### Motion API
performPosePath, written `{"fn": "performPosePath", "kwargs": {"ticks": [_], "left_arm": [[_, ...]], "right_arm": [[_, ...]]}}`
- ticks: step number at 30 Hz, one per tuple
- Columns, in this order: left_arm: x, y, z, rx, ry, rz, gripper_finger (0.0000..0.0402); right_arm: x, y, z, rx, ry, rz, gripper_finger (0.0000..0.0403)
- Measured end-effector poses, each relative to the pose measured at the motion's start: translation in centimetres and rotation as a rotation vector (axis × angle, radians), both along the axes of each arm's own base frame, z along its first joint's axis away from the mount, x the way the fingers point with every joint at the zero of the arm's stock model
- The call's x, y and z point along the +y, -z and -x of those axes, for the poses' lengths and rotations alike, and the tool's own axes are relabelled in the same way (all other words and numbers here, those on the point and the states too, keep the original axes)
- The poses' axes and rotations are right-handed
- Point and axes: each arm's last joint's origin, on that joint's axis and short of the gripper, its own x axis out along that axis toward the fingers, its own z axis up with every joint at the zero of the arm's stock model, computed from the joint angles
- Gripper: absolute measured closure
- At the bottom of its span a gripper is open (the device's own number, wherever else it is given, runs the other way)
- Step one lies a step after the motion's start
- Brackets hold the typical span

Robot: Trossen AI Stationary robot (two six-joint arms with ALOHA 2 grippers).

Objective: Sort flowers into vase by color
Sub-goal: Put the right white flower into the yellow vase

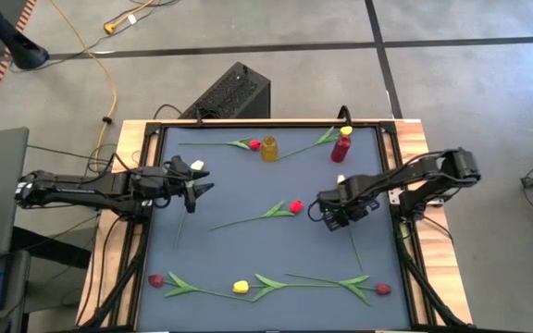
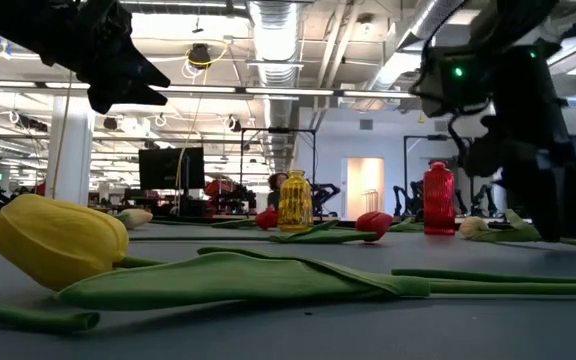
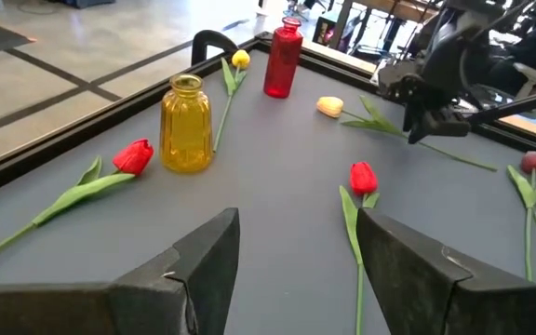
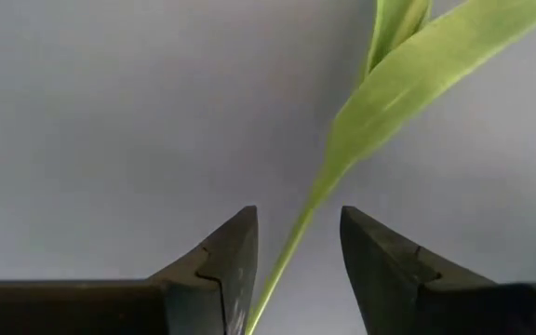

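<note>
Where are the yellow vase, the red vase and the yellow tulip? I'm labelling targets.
yellow vase [image 3: 186, 130]: left wrist view, on its glass body.
red vase [image 3: 282, 67]: left wrist view, on its body.
yellow tulip [image 2: 53, 240]: low view, on its flower head.

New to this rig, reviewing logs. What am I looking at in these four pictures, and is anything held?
Two dark robot arms work at a grey table. One camera looks straight down, one sits at table height, one rides each wrist. Lying around are tulips, such as a red one mid-table and a yellow one near the front, plus a yellow vase and a red vase. The left gripper is open and empty. The right gripper is open, its fingers either side of a green stem, not clamped.
</note>
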Motion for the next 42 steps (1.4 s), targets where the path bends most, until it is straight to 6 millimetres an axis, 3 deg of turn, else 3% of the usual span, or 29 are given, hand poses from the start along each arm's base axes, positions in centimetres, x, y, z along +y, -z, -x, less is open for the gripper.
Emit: {"fn": "performPosePath", "kwargs": {"ticks": [5,10,22,28,34,42], "left_arm": [[0.0,0.0,0.0,0.0,-0.001,0.0,0.0195],[0.0,0.0,0.0,-0.009,-0.009,0.022,0.0195],[0.0,0.0,0.0,-0.012,-0.012,0.029,0.0195],[0.0,0.0,0.0,-0.016,-0.017,0.043,0.0195],[0.0,0.0,0.0,-0.016,-0.017,0.043,0.0196],[0.0,0.0,0.0,-0.016,-0.017,0.043,0.0196]], "right_arm": [[0.0,1.2,0.4,-0.04,0.03,-0.001,0.0223],[0.0,1.1,0.4,-0.046,0.057,0.006,0.0233],[0.0,0.6,-0.6,-0.103,0.082,0.029,0.0355],[-0.1,-0.1,-1.4,-0.147,0.085,0.04,0.0382],[-0.2,-1.5,-2.6,-0.204,0.119,0.073,0.0371],[-0.9,-5.4,-5.5,-0.368,0.085,0.203,0.0378]]}}
